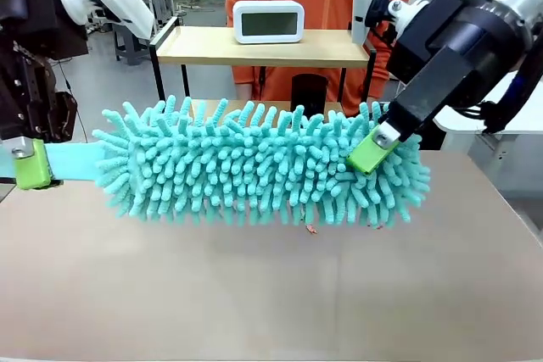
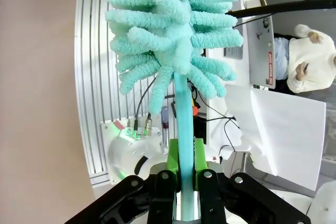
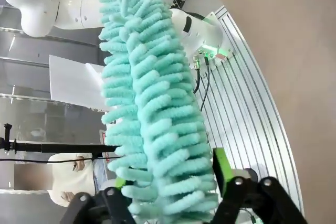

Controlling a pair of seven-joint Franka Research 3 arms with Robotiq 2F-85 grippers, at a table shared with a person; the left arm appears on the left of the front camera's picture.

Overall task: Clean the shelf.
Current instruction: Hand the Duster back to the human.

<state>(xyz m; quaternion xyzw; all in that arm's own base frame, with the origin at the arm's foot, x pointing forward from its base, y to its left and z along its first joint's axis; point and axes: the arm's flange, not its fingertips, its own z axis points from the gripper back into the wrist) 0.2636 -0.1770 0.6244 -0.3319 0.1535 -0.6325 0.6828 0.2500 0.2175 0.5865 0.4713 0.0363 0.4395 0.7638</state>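
The shelf (image 1: pixel 263 47) sits just beyond my teal duster (image 1: pixel 254 171), lying left-right; left gripper (image 1: pixel 34 174) clamps its handle, right gripper (image 1: pixel 373 152) clasps its far-right end.

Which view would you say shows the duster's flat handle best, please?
The left wrist view: the duster handle runs bare from the left hand to the fluffy head. The front view shows a short stub; the right wrist view, fluff.

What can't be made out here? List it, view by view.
- Front view: the shelf's lower board and the dark object on it, hidden behind the duster.
- Front view: the clock's display, too small to read.
- Right wrist view: the right end effector's left pad, buried in duster strands.
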